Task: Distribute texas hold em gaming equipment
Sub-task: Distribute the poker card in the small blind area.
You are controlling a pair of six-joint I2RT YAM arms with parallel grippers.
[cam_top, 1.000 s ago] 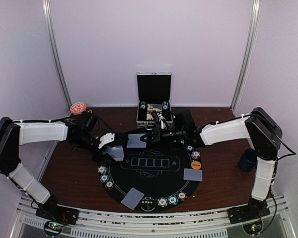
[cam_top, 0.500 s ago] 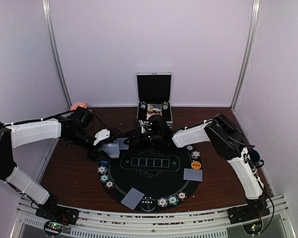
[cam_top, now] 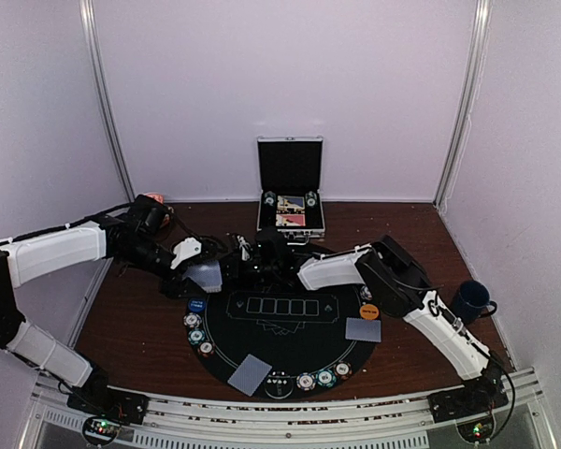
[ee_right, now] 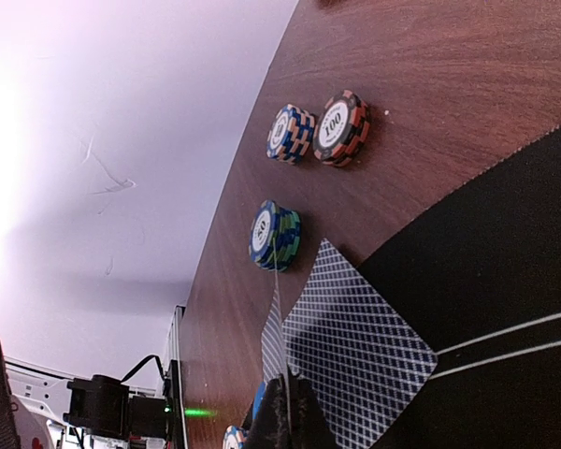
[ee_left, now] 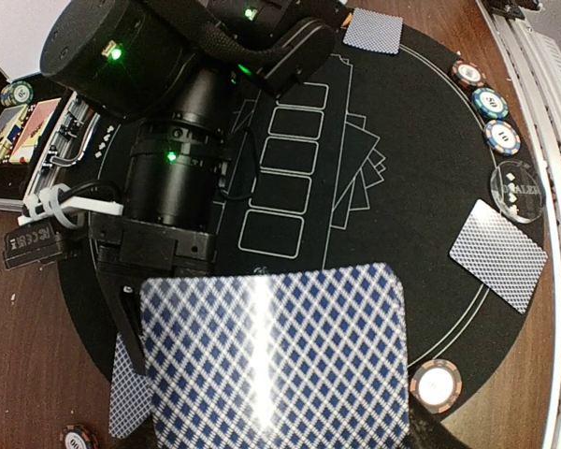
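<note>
Right pincer (ee_right: 286, 410), closed, has swept farther left

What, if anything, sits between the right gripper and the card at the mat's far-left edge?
Nothing visible. The right gripper is shut with its tips at the corner of that card. The left gripper holds a second card close beside, and a chip stack lies past the card, neither in between.

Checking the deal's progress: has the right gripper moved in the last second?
Yes: the right gripper has swung leftward, from just in front of the silver case to past its left edge.
</note>
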